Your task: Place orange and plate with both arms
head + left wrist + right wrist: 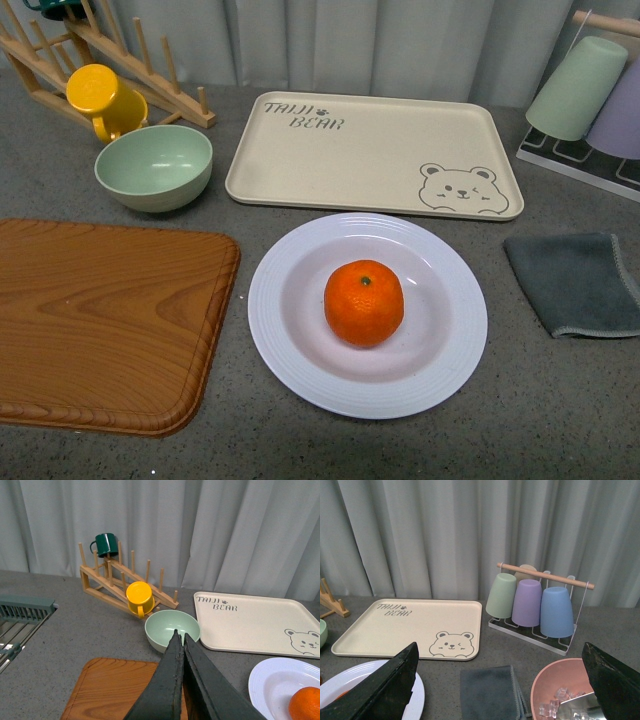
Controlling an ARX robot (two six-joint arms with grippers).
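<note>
Orange (364, 302) on plate (278, 335), apart from closed left tool (180, 636), right tool (499, 650) spread, apparently empty.

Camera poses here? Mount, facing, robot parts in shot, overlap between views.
Front: on the robot's body, looking down at the orange on the plate; no arm shows.
Left wrist: on the left arm, looking over the shut left gripper toward the green bowl and wooden dish rack.
Right wrist: on the right arm, looking through the open right gripper toward the cup rack.
Shared: the bear tray and plate appear in all three.
</note>
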